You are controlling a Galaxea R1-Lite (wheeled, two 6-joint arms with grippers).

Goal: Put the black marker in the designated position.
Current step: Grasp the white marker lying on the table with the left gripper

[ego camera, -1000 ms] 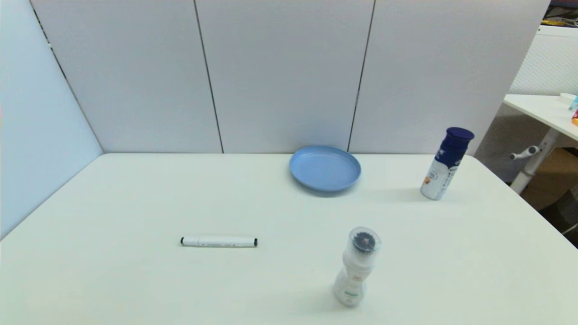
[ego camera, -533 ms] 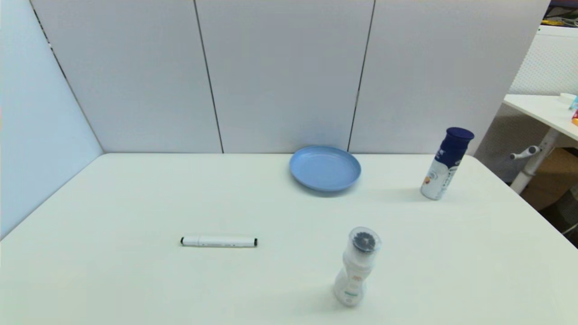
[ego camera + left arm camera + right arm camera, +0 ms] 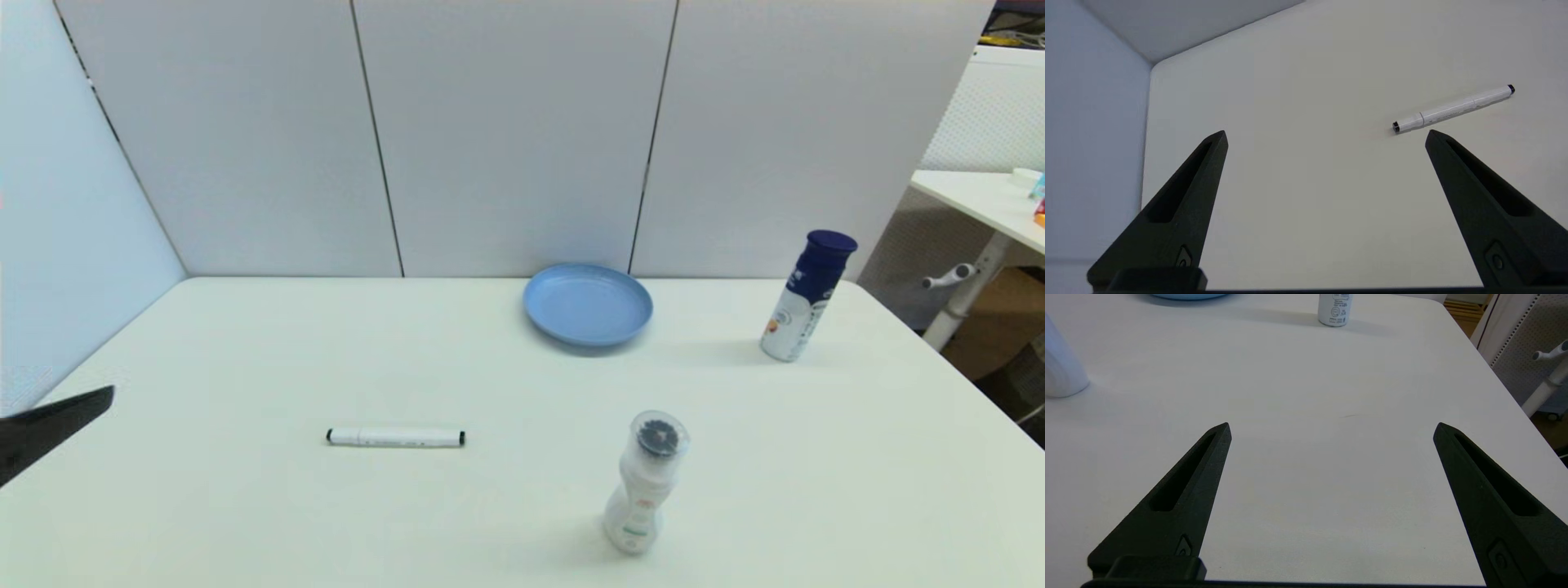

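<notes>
The black marker [image 3: 396, 438] lies flat on the white table, left of centre, its white barrel running left to right with black tips. In the left wrist view the black marker [image 3: 1453, 108] rests on the tabletop beyond my left gripper [image 3: 1327, 132], which is open and holds nothing. One black finger [image 3: 49, 425] of that gripper shows at the head view's left edge, well left of the marker. My right gripper [image 3: 1332, 425] is open over bare table at the right side, out of the head view. The designated position carries no mark that I can see.
A round light-blue plate [image 3: 588, 305] sits at the back centre. A white bottle with a dark blue cap [image 3: 808, 296] stands at the back right, and a white bottle with a clear cap [image 3: 645, 483] near the front. The table's right edge [image 3: 1502, 388] runs beside the right gripper.
A finger of my left gripper has come into the head view at the left edge. The marker, plate and bottles have not moved.
</notes>
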